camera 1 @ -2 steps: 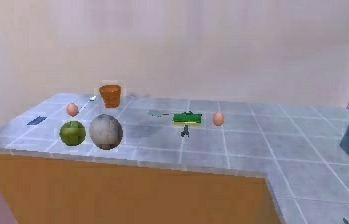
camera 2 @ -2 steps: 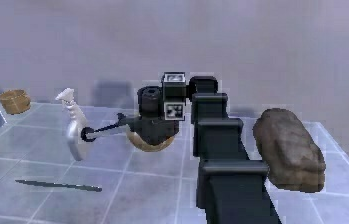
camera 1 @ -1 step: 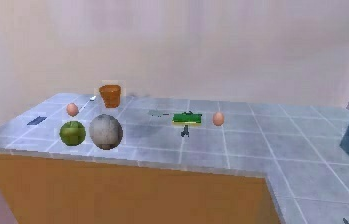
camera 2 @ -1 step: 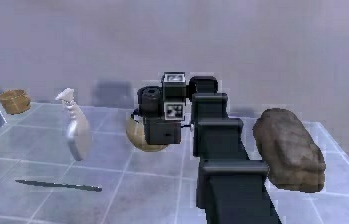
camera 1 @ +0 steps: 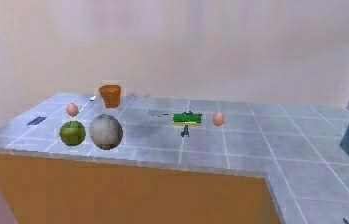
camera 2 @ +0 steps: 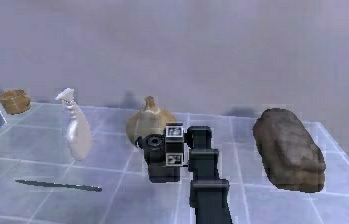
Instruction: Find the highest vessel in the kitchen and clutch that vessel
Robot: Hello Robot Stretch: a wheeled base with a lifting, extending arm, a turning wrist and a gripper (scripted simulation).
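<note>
Rising from the arm side view's bottom edge, dark square arm [camera 2: 212, 195], ending at two white marked squares; hand [camera 2: 152, 150] set left of them. How its fingers stand cannot be told, nor whether it holds anything.

Tan vessel [camera 2: 147, 120]: round-bellied, narrow-necked, standing on the desk [camera 2: 282, 205] at or behind the hand.

White vessel [camera 2: 77, 128]: slender, flared top, tallest vessel seen, left of the hand and apart from it; contents cannot be told.

Brown loaf [camera 2: 290, 150]: rough, lumpy, right of the arm.

Dark thin utensil [camera 2: 57, 185]: lying flat, near left.

Small brown pot [camera 2: 15, 100]: far left.

Desk surface: pale grey-blue tiles.

Forward view: orange pot [camera 1: 110, 95], green apple [camera 1: 73, 132], grey ball [camera 1: 106, 131], two eggs [camera 1: 218, 118].
</note>
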